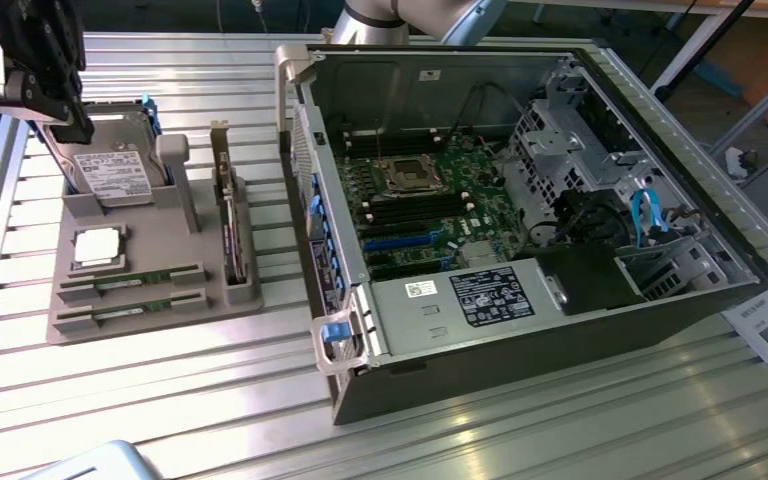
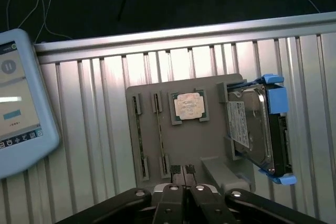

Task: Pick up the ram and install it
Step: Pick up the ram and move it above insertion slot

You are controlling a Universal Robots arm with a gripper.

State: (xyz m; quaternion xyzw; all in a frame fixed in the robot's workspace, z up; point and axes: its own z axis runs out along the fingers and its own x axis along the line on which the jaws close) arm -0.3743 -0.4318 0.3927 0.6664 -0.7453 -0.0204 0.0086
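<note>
You are working in what looks like a robotics lab or test workshop. An open desktop computer case is lying on a ribbed aluminium bench. At its left, a grey fixture tray is holding a hard drive and a processor chip. A touchscreen pendant is glowing near the tray, and a robot arm's base is rising at the far side.

tabletop: silver, ribbed stripes. holder: plain grey. ram: green, dark chips. hard drive: silver, white label, blue rails. processor: silver. tool: black. case: dark grey; motherboard green.
</note>
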